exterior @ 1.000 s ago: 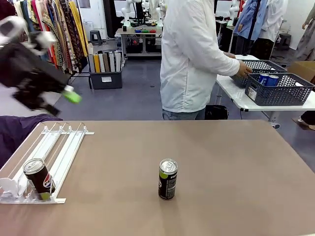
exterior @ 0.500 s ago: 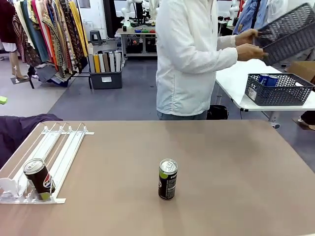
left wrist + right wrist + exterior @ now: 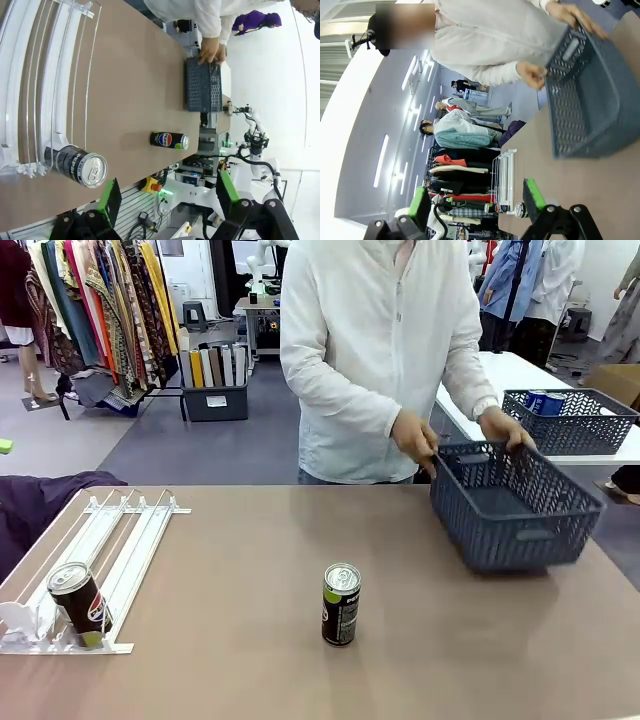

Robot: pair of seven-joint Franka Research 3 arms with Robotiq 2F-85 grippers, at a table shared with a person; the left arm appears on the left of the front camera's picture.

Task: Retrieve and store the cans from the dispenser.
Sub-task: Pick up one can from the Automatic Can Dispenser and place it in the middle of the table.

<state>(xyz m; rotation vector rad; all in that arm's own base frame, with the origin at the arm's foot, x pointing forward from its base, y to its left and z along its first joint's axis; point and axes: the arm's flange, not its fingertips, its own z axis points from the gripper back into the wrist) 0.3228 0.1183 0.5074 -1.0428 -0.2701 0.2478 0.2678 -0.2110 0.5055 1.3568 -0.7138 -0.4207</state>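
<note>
The dispenser (image 3: 112, 545) lies at the table's left, its white stops at the near end. One black can (image 3: 78, 602) rests against those stops. A second black can (image 3: 341, 603) stands upright mid-table. In the left wrist view my left gripper (image 3: 166, 192) is open and empty, well above the dispenser (image 3: 30, 75), with the dispenser can (image 3: 77, 165) and the standing can (image 3: 169, 140) below. My right gripper (image 3: 476, 200) is also open and empty, off to the side of the table, facing the person and the far dispenser (image 3: 504, 175).
A person at the far side holds a dark grey mesh basket (image 3: 510, 505) with both hands on the table's right part. Another basket (image 3: 570, 420) with blue cans (image 3: 545, 400) stands on a white side table behind. Purple cloth (image 3: 40, 500) lies at the far left.
My left arm has swung out of the front view to the left. The person lifted an empty basket off the side table, turned, and brought it down onto the table's right side.
</note>
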